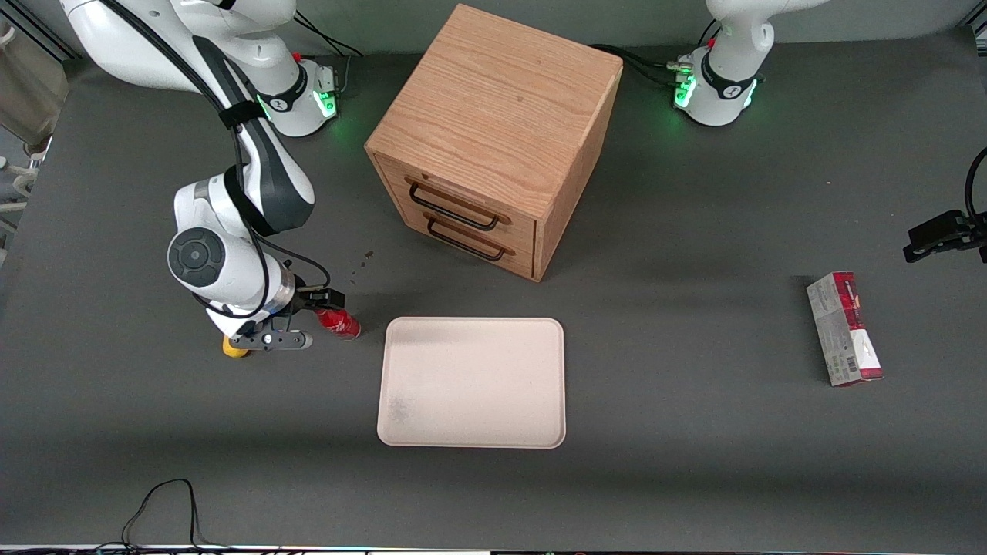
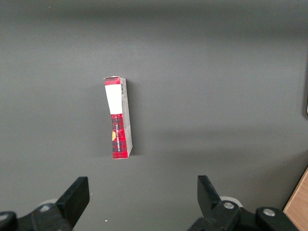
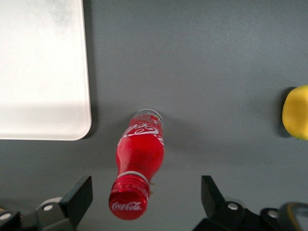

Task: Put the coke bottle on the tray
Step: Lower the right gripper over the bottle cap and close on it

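Gripper (image 1: 297,317): above the coke bottle, fingers spread wide, holding nothing.
Coke bottle (image 3: 138,162): lying on its side on the tabletop (image 1: 694,432) between the spread fingers, beside the tray, not on it.
Tray (image 1: 493,362): flat, bare, nearer the front camera than the wooden drawer cabinet (image 1: 493,139).

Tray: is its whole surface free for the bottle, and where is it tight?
The tray is bare edge to edge. It is crowded only where the open gripper hangs over the lying bottle, with the yellow lump beside it.
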Robot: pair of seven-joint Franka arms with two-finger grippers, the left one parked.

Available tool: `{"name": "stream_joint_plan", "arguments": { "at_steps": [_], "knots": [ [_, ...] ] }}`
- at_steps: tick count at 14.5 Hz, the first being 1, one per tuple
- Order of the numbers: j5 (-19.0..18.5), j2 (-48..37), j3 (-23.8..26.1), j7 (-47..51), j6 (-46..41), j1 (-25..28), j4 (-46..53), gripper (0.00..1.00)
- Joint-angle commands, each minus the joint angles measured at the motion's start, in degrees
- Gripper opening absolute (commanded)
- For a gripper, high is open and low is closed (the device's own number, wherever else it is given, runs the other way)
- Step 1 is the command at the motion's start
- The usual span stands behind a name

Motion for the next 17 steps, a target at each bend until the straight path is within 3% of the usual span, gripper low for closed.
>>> {"name": "stream_joint_plan", "arguments": {
  "at_steps": [1, 4, 6, 8, 12, 15, 17],
  "knots": [
    [-1.06, -0.3, 0.19, 1.98, 0.34, 1.2, 0.35, 1.0],
    [-1.06, -0.3, 0.1, 2.07, 0.34, 1.29, 0.35, 0.98],
    [-1.15, -0.3, 0.1, 2.07, 0.34, 1.21, 0.35, 0.82],
    [-1.15, -0.3, 0.01, 2.07, 0.34, 1.21, 0.35, 0.61],
    [-1.15, -0.3, 0.01, 2.07, 0.25, 1.21, 0.62, 0.04],
    [-1.15, -0.38, -0.08, 1.72, -1.24, 1.12, 2.98, 0.0],
    [-1.15, -0.38, -0.16, 1.37, -6.92, 0.86, 8.24, 0.0]
  ]
}}
